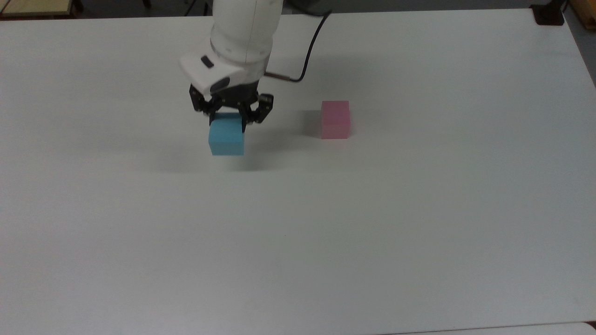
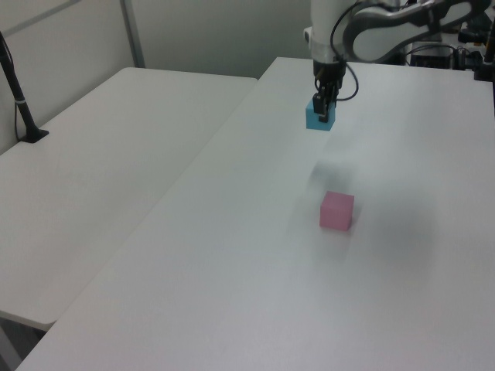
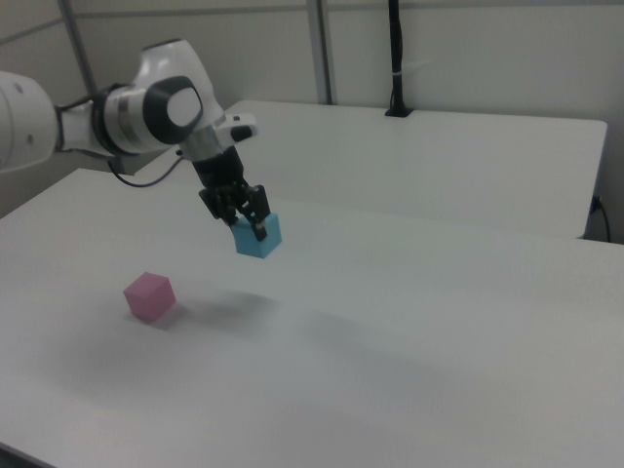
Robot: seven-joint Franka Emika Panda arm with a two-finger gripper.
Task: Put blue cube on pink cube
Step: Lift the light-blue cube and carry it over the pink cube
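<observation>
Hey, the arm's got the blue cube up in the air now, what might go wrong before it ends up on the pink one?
The gripper pinches only the blue cube's upper part, so it may slip or tilt. The pink cube offers a top no bigger than the blue cube; an off-centre release may topple it or nudge the pink cube.

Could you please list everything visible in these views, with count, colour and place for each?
blue cube: one, light blue, held in the air above the table, to the top view's left of the pink cube.
pink cube: one, pale pink, resting on the table, apart from the blue cube.
table: one, white, under both cubes.
second table: one, white, beside the first at the left view's left.
black post: one, black, standing on the second table near its far edge.
cable: one, dark, looping off the arm's wrist.
robot arm: one, white and grey, reaching over the table.
pincer: one, black, shut on the blue cube.
</observation>
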